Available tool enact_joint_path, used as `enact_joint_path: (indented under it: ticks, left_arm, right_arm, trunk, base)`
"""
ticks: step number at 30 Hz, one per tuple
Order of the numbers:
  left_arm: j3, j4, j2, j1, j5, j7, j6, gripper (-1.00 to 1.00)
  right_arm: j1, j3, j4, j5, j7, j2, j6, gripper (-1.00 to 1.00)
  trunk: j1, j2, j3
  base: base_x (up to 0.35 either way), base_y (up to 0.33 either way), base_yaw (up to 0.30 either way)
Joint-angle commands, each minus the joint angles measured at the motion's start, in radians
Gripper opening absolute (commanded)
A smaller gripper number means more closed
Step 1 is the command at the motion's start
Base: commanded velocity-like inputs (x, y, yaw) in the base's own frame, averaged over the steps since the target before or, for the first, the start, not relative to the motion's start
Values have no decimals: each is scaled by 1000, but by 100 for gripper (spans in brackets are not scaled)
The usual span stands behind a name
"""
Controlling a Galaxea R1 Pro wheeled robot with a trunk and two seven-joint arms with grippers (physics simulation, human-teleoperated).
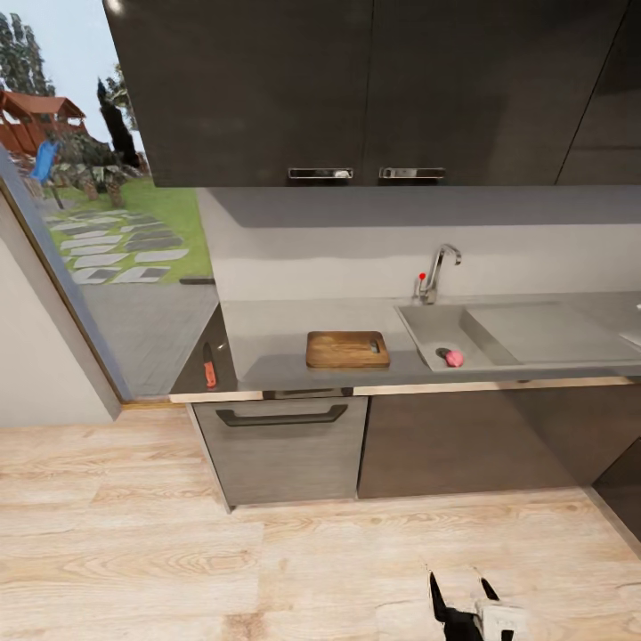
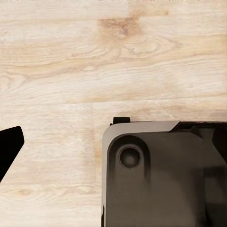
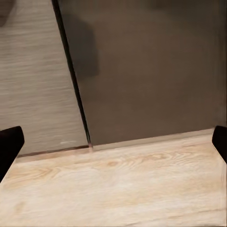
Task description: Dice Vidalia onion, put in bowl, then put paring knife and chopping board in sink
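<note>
Right claw sits low in the head view, bottom right of centre, dark fingers spread apart, nothing between them. Right wrist view: fingertips at the far edges of frame, wide gap, light wood floor and grey lower cabinet fronts beyond. Left claw: one dark fingertip at the frame's left edge, state can't be told; robot base at lower right, over floor.

No readable writing or labels anywhere.

Desk: glossy grey, mid-frame in the head view. Chopping board lies flat at centre. Paring knife lies well left of it, near the desk's left end, red-orange handle toward the front edge. Sink is right of the board, with a pinkish onion in its front corner and the faucet behind.

Dark upper cabinets on top; window with garden at upper left.
</note>
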State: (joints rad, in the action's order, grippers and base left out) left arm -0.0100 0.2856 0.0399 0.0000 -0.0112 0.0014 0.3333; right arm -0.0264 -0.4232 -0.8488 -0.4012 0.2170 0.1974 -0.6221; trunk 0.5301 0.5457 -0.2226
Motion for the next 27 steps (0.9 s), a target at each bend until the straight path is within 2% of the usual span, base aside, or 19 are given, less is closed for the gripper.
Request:
enact_joint_path:
  ticks: [1, 8, 12, 15, 25, 27]
  left_arm:
    - [-1, 0, 0, 0, -1, 0, 2, 100]
    - [-1, -1, -1, 0, -1, 0, 1, 100]
    - [-1, -2, -1, 0, -1, 0, 1, 100]
    - [-1, -2, -2, 0, -1, 0, 1, 100]
    - [0, -4, -2, 0, -1, 0, 1, 100]
    - [1, -4, -2, 0, -1, 0, 1, 100]
  right_arm:
    - [12, -8, -2, -3, 19, 1, -22, 100]
    - [166, -12, -5, 0, 67, -6, -205, 100]
    - [221, -14, 12, 5, 79, -19, -274, 100]
    - [236, -15, 86, 6, 83, -37, -274, 100]
    - [243, -14, 258, 5, 79, -61, -190, 100]
    - [244, -14, 312, 5, 77, -81, -183, 100]
  trunk:
    - [0, 1, -1]
    - [0, 1, -1]
    - [0, 1, -1]
    - [0, 1, -1]
    - [0, 1, -1]
    - [0, 1, -1]
  base:
    - [0, 0, 0]
    - [0, 0, 0]
    - [0, 0, 0]
    - [0, 0, 0]
    - [0, 0, 0]
    - [0, 0, 0]
